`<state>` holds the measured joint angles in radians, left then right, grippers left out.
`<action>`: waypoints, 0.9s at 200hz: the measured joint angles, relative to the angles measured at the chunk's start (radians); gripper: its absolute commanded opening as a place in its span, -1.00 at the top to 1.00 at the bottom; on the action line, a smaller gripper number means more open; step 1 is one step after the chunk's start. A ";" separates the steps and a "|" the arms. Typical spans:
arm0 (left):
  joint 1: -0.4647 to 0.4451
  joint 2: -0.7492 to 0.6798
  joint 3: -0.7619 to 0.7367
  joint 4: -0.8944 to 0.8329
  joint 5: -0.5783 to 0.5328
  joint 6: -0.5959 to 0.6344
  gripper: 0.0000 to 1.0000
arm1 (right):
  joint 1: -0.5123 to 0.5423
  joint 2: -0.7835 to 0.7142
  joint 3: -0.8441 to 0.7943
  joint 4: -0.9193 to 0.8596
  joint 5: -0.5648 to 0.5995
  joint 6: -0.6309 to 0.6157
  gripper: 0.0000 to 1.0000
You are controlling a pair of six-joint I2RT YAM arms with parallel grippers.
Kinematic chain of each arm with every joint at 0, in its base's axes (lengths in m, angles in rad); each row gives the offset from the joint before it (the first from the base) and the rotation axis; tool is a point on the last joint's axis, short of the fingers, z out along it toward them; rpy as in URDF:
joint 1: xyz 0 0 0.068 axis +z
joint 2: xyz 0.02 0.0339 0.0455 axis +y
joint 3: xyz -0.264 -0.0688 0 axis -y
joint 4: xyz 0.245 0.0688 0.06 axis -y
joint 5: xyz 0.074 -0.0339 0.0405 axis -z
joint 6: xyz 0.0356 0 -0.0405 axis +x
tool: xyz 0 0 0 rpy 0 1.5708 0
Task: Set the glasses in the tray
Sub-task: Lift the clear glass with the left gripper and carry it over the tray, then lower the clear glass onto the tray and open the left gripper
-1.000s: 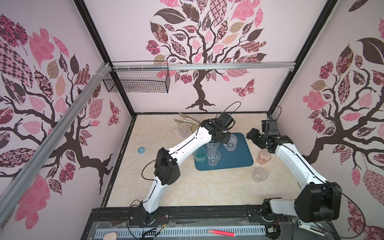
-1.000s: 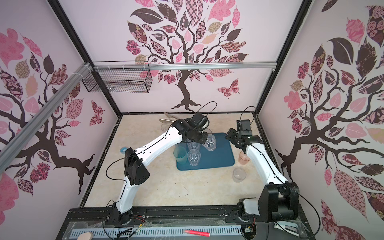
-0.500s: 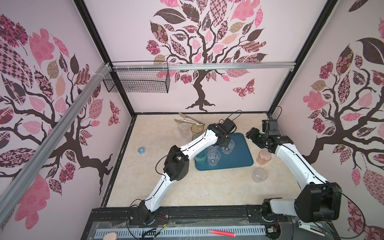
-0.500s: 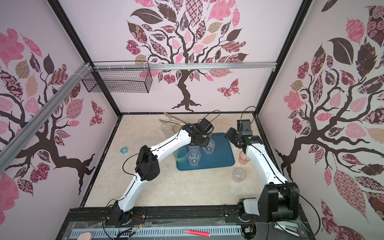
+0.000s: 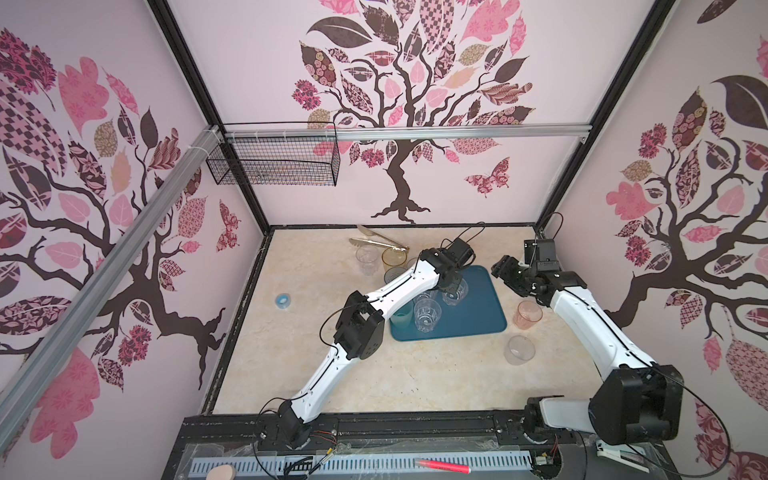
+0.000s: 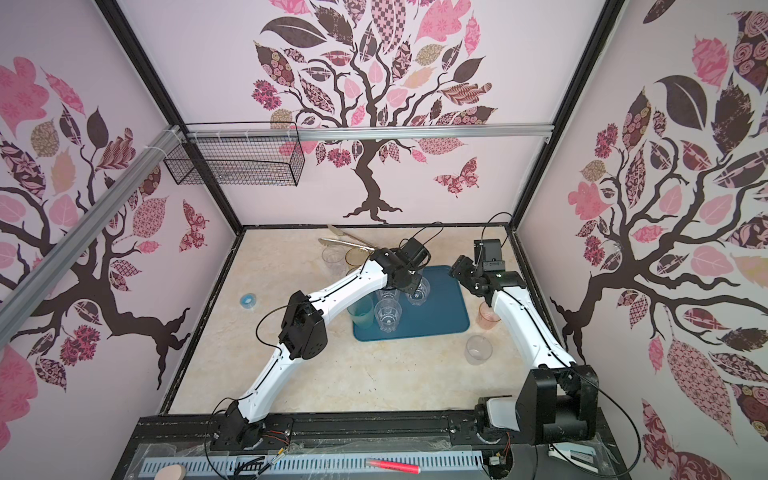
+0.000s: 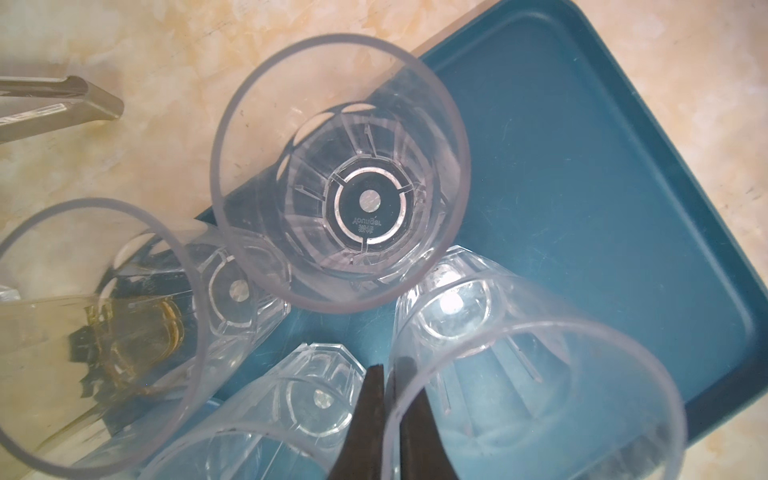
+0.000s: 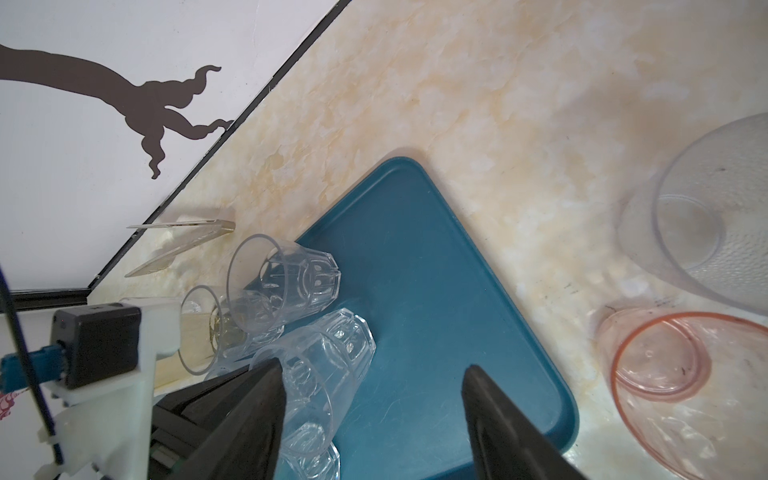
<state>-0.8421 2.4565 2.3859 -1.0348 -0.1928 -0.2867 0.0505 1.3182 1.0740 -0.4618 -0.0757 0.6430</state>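
Glasses [image 5: 427, 311] cluster at the tray's [image 5: 478, 309] left end; others stand on the tabletop [image 5: 415, 374]. Left tool [image 7: 386, 399] is clamped on one glass [image 7: 498, 353] rim there; right tool [image 8: 372, 368] hangs apart near the tray's right side.

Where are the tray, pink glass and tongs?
tray [image 5: 478, 305]: in a top view, bare floor.
pink glass [image 5: 527, 316]: in a top view, side wall.
tongs [image 5: 370, 243]: in a top view, one arm.

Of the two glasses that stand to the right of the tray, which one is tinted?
The pink glass, standing farther back beside the right edge of the tray. The plain clear glass in front of it has no tint.
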 measured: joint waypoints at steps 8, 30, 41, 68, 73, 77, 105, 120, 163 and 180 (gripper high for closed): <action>0.000 0.000 0.000 -0.001 -0.002 0.000 1.00 | 0.000 0.000 0.000 0.000 0.000 0.000 -0.40; 0.000 0.000 0.000 -0.001 -0.002 0.000 1.00 | 0.001 0.000 0.000 0.001 0.000 -0.004 -0.40; 0.000 0.000 0.000 -0.002 -0.002 0.000 0.93 | 0.001 0.000 0.000 0.003 0.000 -0.005 -0.40; 0.000 0.000 0.000 -0.012 -0.002 0.000 0.76 | 0.003 0.000 0.000 0.003 0.000 -0.012 -0.40; 0.000 0.000 0.000 -0.013 -0.002 0.001 0.72 | 0.005 0.000 0.000 0.003 0.000 -0.013 -0.40; 0.000 0.000 0.000 -0.013 -0.002 0.000 0.70 | 0.006 0.000 0.000 0.003 0.000 -0.014 -0.39; 0.001 -0.008 0.000 -0.009 -0.005 0.005 0.57 | 0.014 0.001 0.000 0.003 0.000 -0.015 -0.40; 0.002 -0.025 0.000 -0.008 -0.006 0.007 0.51 | 0.019 0.002 0.000 0.003 -0.001 -0.016 -0.40; 0.005 -0.109 0.000 0.009 0.004 0.021 0.39 | 0.027 0.003 0.000 0.003 -0.004 -0.019 -0.40; 0.005 -0.144 0.000 0.017 0.014 0.026 0.36 | 0.029 0.003 0.000 0.003 -0.003 -0.022 -0.40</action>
<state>-0.8375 2.3127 2.3863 -1.0180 -0.1791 -0.2607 0.0792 1.3212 1.0740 -0.4591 -0.0792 0.6212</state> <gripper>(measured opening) 0.315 0.702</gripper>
